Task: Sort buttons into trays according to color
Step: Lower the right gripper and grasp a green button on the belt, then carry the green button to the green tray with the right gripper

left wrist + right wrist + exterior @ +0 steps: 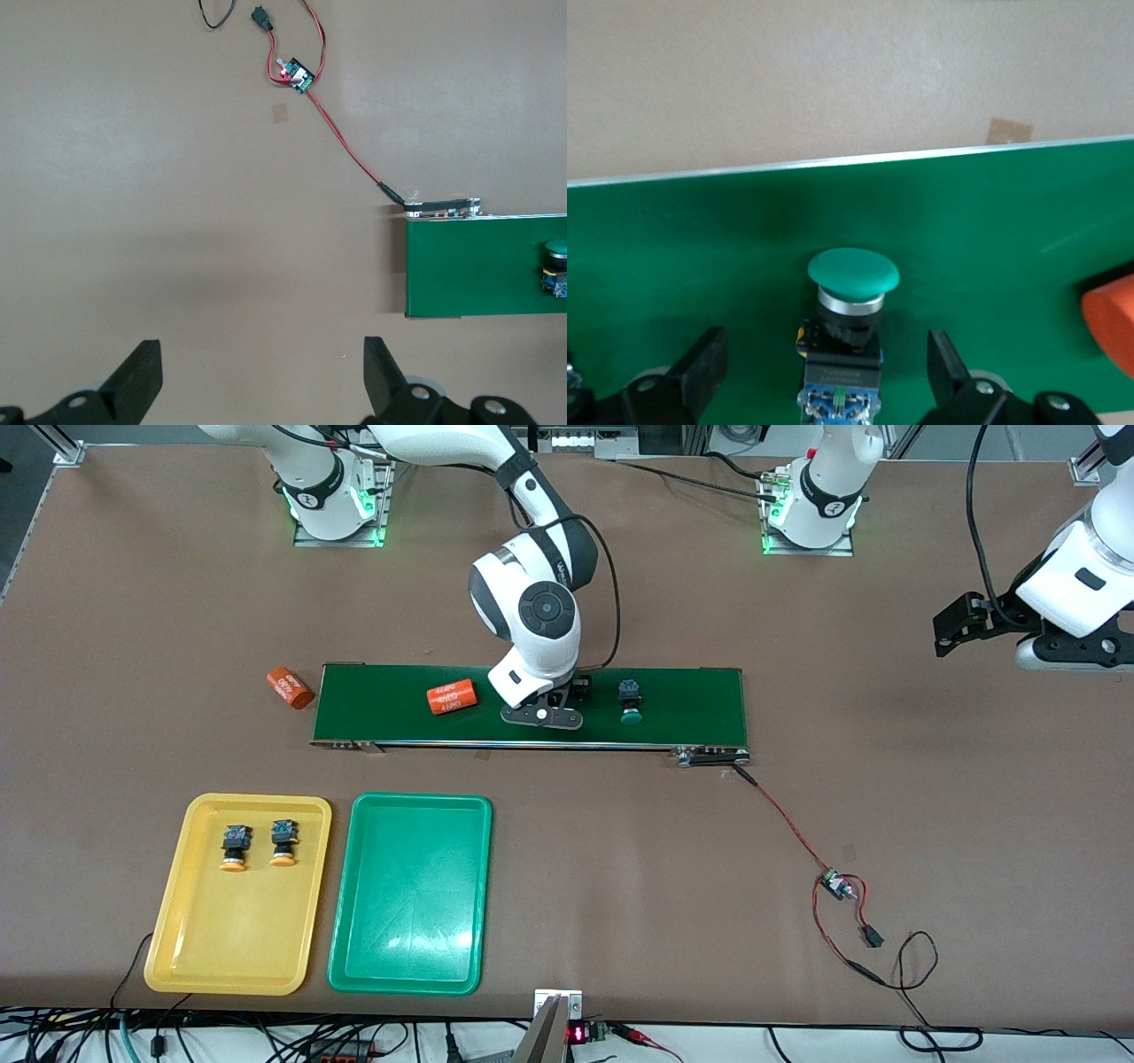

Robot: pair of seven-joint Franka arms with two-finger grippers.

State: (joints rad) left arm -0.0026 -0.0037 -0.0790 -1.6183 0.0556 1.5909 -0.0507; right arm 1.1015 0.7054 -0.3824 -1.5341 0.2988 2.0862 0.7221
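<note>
A green-capped button (852, 292) lies on the dark-green belt (700, 239). My right gripper (826, 359) is low over it, open, one finger on each side of its black-and-blue body and clear of it. In the front view the right gripper (542, 716) covers this button. A second green button (631, 701) lies on the belt beside it, toward the left arm's end. Two yellow-orange buttons (234, 848) (283, 843) sit side by side in the yellow tray (230, 948). Nothing lies in the green tray (412, 903). My left gripper (957, 624) waits, open and holding nothing, over bare table.
One orange cylinder (453, 696) lies on the belt (691, 700) beside the right gripper, another (290, 687) on the table off the belt's end. A red-and-black wire runs from the belt's corner to a small board (837, 886). The left wrist view shows the belt's end (478, 266).
</note>
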